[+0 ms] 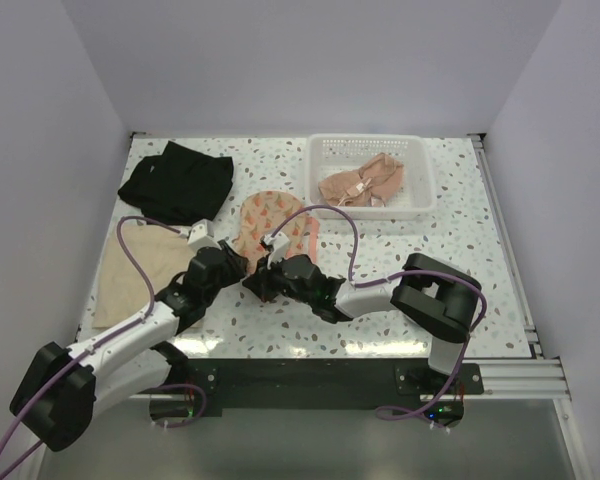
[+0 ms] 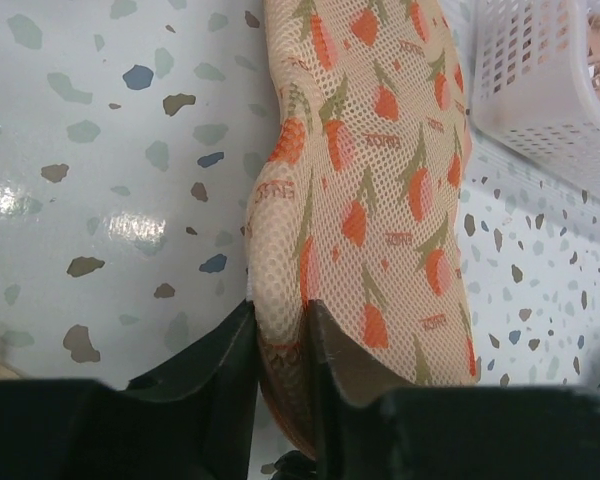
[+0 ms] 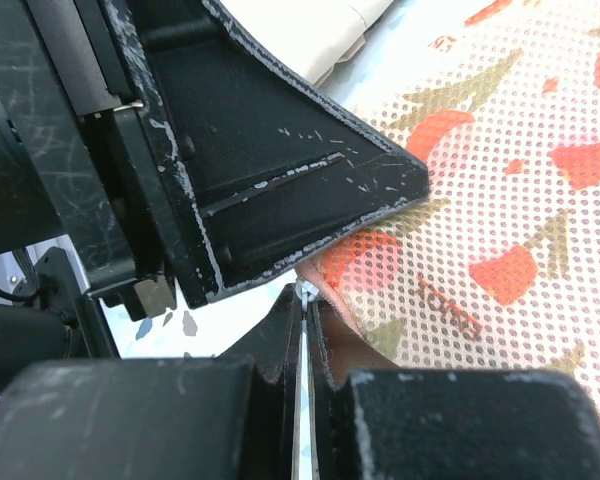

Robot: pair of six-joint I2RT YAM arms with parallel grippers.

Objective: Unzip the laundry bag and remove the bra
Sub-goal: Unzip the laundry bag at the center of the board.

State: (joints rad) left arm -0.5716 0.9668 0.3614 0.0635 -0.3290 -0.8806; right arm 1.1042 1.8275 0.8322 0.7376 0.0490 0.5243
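The laundry bag (image 1: 272, 215) is peach mesh printed with orange tulips and lies at the middle of the table with its near end held up. My left gripper (image 1: 244, 272) is at the bag's near end. In the left wrist view the bag (image 2: 380, 180) runs away from the left gripper (image 2: 280, 315), whose jaws pinch a raised fold of its edge. My right gripper (image 1: 264, 280) meets it from the right. In the right wrist view the right gripper (image 3: 305, 300) is shut on the small silver zipper pull (image 3: 305, 291) at the corner of the bag (image 3: 510, 230). The bra is hidden.
A white basket (image 1: 420, 160) with beige-pink garments (image 1: 360, 183) stands at the back right, also seen as the basket (image 2: 540, 90). A black garment (image 1: 175, 180) lies at the back left. A tan cloth (image 1: 130, 265) lies at the left. The left finger (image 3: 280, 170) crowds the right wrist view.
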